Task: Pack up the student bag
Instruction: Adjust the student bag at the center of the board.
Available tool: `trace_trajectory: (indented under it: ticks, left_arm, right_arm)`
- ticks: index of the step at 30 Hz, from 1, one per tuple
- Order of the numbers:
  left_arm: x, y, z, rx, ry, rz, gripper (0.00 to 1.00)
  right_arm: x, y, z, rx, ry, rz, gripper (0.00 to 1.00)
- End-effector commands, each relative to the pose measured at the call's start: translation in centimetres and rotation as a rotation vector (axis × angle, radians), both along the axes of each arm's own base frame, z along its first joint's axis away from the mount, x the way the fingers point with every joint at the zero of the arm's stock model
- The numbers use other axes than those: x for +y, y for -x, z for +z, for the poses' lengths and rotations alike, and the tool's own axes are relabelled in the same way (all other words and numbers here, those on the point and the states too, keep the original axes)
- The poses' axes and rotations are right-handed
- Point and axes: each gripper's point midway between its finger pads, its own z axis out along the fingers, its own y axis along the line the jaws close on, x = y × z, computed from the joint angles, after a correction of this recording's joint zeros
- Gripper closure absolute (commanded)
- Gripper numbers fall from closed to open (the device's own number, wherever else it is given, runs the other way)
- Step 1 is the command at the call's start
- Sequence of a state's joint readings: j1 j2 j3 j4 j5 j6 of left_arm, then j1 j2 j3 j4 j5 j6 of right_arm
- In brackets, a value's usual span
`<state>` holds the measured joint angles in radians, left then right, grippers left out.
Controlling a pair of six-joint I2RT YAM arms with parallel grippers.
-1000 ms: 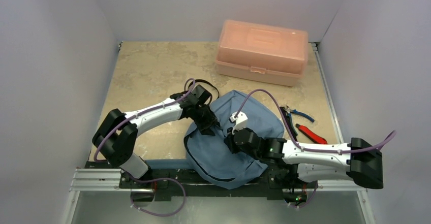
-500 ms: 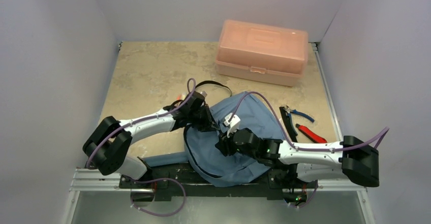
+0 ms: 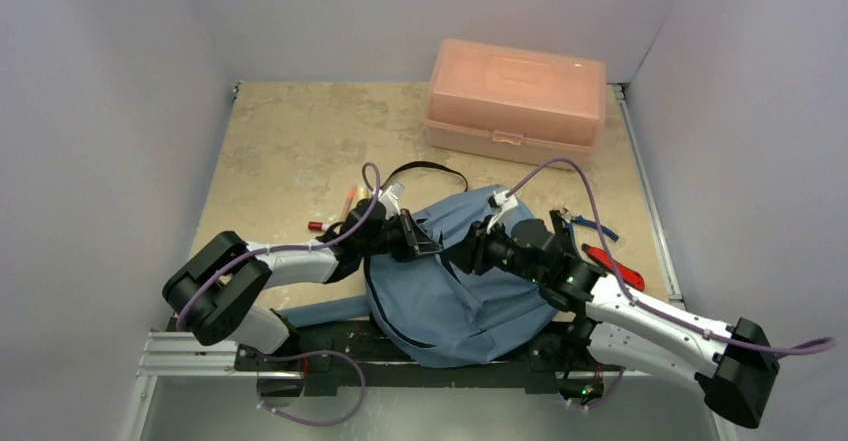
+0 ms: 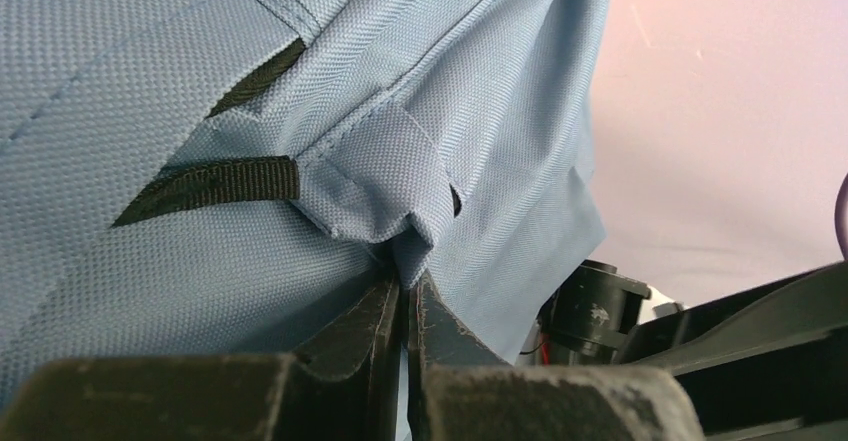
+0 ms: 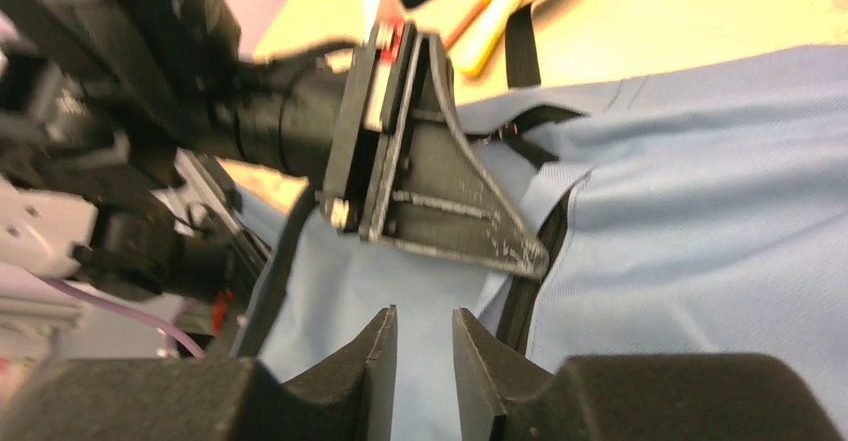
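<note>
Near middle of table (image 3: 290,151): student bag (image 3: 450,296), lying flat. On its far left part: left gripper (image 4: 405,286), closed tight on a fold of blue fabric. Just right of it: right gripper (image 5: 424,326), slightly parted, gripping nothing. Far right: pink box (image 3: 515,101).

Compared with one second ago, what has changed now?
The left gripper closed on a fold of the student bag. The right gripper lifted higher above the bag, its jaws apart and empty. The pink box stayed in place.
</note>
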<state>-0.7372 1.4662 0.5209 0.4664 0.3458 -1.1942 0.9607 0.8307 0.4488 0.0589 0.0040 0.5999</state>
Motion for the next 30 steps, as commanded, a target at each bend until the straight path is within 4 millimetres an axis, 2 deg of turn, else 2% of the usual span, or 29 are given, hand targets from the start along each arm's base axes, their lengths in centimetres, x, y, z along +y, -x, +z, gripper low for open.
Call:
trace_trajectory:
  ticks: [1,6,10,15,18,21,24,27,29,30]
  left_arm:
    - [-0.8,-1.6,3.3,-0.108,0.125,0.04,1.0]
    - [-0.5,-1.3,3.4,-0.131,0.138,0.043,1.0]
    - [-0.3,-1.0,3.1,-0.124,0.145,0.04,1.0]
    - [-0.2,-0.8,2.5,-0.098,0.126,0.039,0.98]
    - [0.0,-1.1,2.3,-0.09,0.109,0.043,0.9]
    - [0.2,-1.6,2.4,-0.091,0.107,0.051,0.87]
    - [0.1,-1.8,2.3,-0.09,0.102,0.05,0.88]
    - [-0.2,-1.9,2.4,-0.069,0.104,0.039,0.85]
    - [-0.5,-1.6,2.5,-0.032,0.097,0.024,0.77]
    - [-0.5,-1.2,2.4,0.002,0.086,0.019,0.69]
  right_arm:
    - [0.7,-1.1,2.3,0.112,-0.067,0.062,0.73]
    - [1.1,-2.8,1.0,0.175,-0.048,0.067,0.75]
    - [0.3,-4.7,0.5,0.194,-0.038,0.002,0.74]
    - [-0.7,-5.4,-1.2,0.205,0.042,-0.016,0.75]
    - [-0.8,-3.7,-1.5,0.193,0.026,0.036,0.82]
    - [-0.7,-1.8,-2.4,0.211,0.04,0.086,0.9]
    - [-0.3,0.3,-3.8,0.256,0.067,0.136,0.92]
    - [0.4,2.3,-4.4,0.27,0.103,0.186,0.91]
    - [0.8,3.3,-4.4,0.292,0.103,0.226,0.89]
    - [0.8,3.6,-4.4,0.306,0.1,0.237,0.87]
